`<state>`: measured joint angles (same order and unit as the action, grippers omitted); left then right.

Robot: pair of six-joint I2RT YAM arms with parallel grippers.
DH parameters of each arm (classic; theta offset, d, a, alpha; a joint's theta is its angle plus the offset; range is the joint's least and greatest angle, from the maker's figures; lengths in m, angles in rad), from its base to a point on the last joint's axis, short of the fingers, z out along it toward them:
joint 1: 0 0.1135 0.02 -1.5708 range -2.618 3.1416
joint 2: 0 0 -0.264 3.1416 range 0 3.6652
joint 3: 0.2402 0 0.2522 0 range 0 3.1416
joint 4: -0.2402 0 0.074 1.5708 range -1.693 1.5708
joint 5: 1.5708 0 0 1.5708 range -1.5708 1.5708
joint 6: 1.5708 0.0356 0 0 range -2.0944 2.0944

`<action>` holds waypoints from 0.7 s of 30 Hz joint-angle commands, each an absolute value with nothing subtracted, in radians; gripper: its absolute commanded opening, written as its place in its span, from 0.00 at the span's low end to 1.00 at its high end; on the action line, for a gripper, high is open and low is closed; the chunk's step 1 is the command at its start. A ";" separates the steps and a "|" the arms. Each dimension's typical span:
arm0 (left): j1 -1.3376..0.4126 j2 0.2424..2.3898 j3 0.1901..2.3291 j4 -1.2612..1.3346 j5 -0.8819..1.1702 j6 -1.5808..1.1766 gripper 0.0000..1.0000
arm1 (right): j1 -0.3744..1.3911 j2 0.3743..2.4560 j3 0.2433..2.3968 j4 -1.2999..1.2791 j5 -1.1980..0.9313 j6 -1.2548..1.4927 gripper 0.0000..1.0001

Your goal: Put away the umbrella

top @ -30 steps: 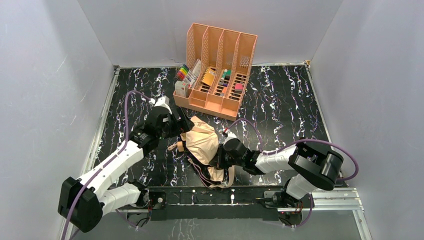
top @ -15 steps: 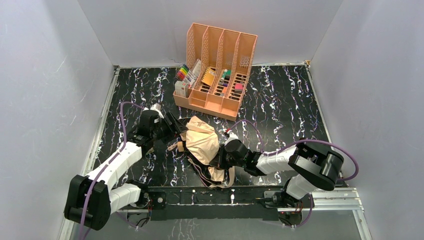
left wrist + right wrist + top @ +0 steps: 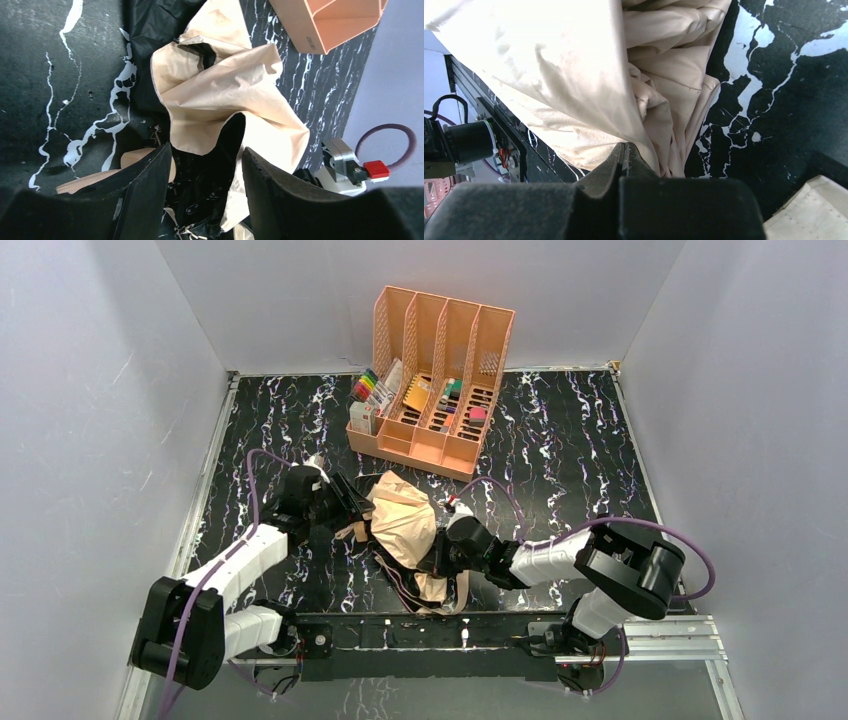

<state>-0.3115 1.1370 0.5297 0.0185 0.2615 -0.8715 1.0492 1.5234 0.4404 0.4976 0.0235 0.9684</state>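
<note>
Jaws, left: spread apart on the left gripper (image 3: 206, 152). Black cloth and the edge of a tan fold lie in the gap just ahead of the tips, and no clamp on them shows.
Jaws, right: pressed together on the right gripper (image 3: 626, 147), pinching a fold of tan cloth that runs taut up and away from the tips.
Umbrella (image 3: 400, 522): a crumpled heap on the table, lying between the two sets of jaws. The tan face is mostly up and the black face shows straight ahead of the left jaws. Thin ribs and loose cloth trail out toward the near edge.
Handle: hidden in the folds; cannot tell where it lies.
Table (image 3: 570, 460): black top with white veins, under both jaws.
File organizer (image 3: 432, 375): peach, four upright slots, beyond the umbrella from both jaws. It is nearer the left jaws, and a strip of table shows between it and the tan folds.
Pens (image 3: 365, 387): a coloured bunch at the organizer's left end, beyond the left jaws.
Cable (image 3: 385, 131): a purple loop past the umbrella, opposite the left jaws.
Rail (image 3: 400, 632): black, along the near edge behind both jaws.
In the way, left: bulging tan folds hide whatever lies under them.
In the way, right: draped cloth covers the tips on one side.
</note>
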 commanded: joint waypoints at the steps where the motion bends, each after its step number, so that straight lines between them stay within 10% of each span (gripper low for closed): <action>1: -0.305 1.151 0.528 0.012 0.231 -0.821 0.52 | 1.045 1.580 0.428 0.313 0.073 0.907 0.00; 21: -0.304 1.271 0.551 0.101 0.251 -0.763 0.46 | 1.045 1.608 0.445 0.304 0.040 0.899 0.00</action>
